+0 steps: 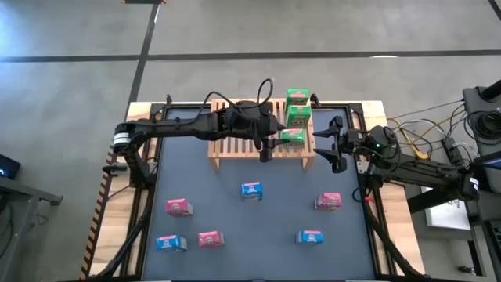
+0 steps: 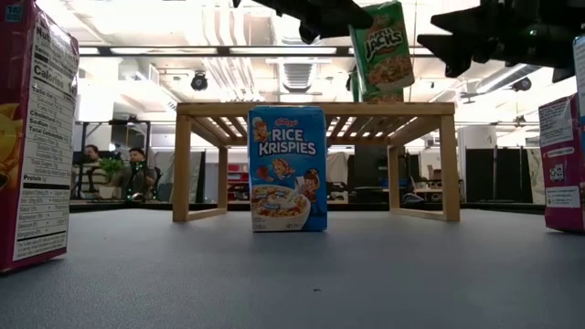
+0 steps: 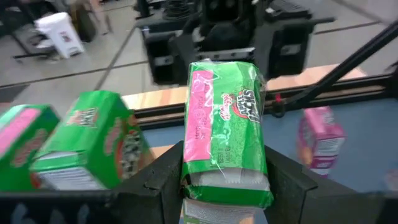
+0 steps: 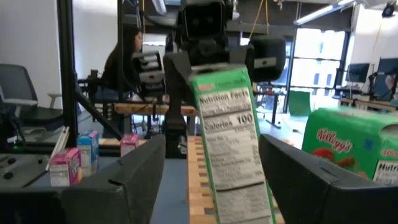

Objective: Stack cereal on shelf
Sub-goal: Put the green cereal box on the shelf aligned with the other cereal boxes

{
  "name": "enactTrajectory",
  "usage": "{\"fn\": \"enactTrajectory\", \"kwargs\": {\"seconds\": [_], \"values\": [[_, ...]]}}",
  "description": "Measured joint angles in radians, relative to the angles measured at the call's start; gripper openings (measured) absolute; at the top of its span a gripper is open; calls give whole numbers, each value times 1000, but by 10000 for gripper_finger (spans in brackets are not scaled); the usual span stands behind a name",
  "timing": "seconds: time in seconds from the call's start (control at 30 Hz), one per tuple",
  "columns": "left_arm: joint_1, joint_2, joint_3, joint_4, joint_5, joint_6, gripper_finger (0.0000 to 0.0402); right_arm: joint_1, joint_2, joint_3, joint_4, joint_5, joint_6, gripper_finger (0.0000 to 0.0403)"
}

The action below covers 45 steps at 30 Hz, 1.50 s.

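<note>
You see two boxes (image 1: 297, 106) on the shelf (image 1: 235, 147). A third box (image 1: 292, 136) hangs above it. Six boxes (image 1: 251, 189) stand before it.

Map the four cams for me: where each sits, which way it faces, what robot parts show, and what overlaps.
High: overhead, straight down on the table; both arms, shelf.
Low: table height, level toward the room; blue box before the shelf, grippers up top.
Left wrist: past the left gripper clamping a green box, facing the right arm.
Right wrist: past the open right gripper, facing the left arm.
Shared: both wrist views show that held green box.
</note>
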Motion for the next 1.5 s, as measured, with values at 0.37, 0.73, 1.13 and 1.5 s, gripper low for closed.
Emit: {"fn": "enactTrajectory", "kwargs": {"seconds": [0.37,0.73,1.13,1.5], "values": [[-9,0,0,0,62,-31,151,0,24,10,7,0,14,361],[-9,0,0,5,60,-50,151,75,53,35,7,23,-17,368],[-31,0,0,-1,71,-68,151,156,188,95,10,132,-65,367],[-32,0,0,-25,67,-69,151,158,193,100,10,131,-57,275]]}}
